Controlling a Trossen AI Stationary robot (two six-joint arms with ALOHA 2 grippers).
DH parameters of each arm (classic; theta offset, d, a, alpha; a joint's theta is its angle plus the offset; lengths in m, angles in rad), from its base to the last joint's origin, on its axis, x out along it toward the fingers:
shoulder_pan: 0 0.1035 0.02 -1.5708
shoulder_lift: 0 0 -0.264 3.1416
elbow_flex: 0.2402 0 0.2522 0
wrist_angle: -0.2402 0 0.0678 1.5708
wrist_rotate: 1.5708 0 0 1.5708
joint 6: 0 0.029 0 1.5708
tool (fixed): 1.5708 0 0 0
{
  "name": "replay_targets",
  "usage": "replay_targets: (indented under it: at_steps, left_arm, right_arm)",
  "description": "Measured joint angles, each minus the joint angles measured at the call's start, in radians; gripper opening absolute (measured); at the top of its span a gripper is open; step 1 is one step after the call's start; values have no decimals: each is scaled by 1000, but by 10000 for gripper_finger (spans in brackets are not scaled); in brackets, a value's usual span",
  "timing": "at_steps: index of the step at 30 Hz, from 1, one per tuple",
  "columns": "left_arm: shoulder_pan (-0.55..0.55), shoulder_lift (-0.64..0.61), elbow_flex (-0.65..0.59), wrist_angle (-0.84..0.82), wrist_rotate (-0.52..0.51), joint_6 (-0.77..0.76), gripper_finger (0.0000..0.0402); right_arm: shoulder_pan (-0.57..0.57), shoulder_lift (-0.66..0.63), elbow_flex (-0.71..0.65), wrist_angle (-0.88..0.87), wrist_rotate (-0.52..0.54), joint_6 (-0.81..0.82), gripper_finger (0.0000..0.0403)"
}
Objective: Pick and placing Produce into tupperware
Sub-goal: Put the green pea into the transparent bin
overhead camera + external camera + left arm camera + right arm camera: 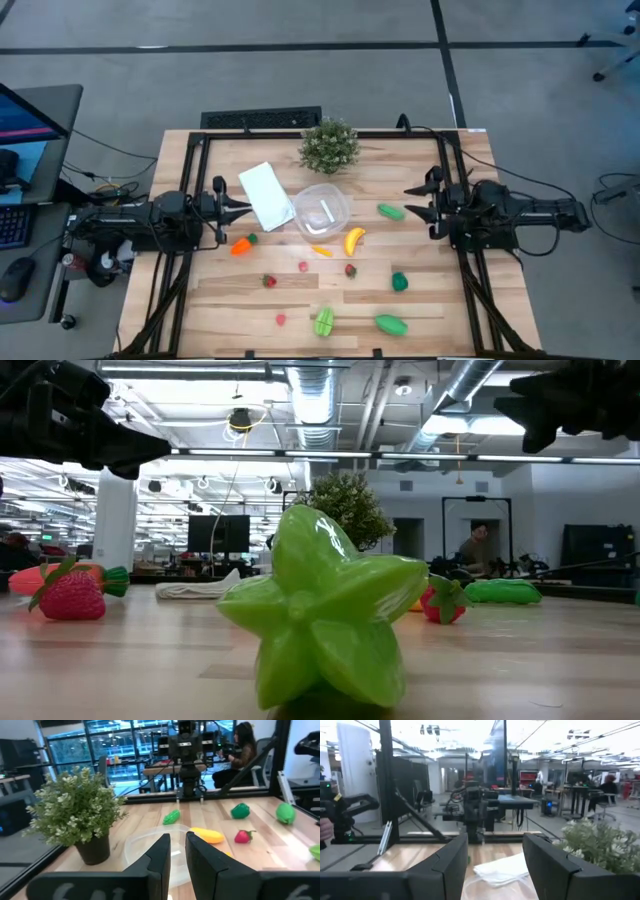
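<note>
— At mid-table, what's in the tupperware (322, 210)?
— No produce that I can see. The banana (354, 239) lies just beside it, most of the rest scattered nearer the front.
— The grippers?
— Left gripper (243, 209) slightly open, right gripper (412, 199) part-spread; both empty, at the sides. No pick begun: one must reach a piece first.

Glossy smooth plastic green star fruit (320, 615) sits on the matt pale wood table (440, 300) well in front of the clear plastic tupperware (321, 211).
</note>
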Motion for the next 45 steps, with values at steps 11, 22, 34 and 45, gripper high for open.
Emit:
replay_targets:
  at_steps: [11,22,34,45]
  left_arm:
    - [0,0,0,3,10,29,50]
    - [0,0,0,-16,-3,-10,50]
    - [0,0,0,-23,-3,-33,50]
    - [0,0,0,-25,5,-49,50]
  right_arm:
    - [-1,98,6,-4,124,49,179]
    - [-6,436,142,-171,243,131,145]
    - [-24,754,445,-586,293,139,173]
    - [-67,895,521,-856,276,260,227]
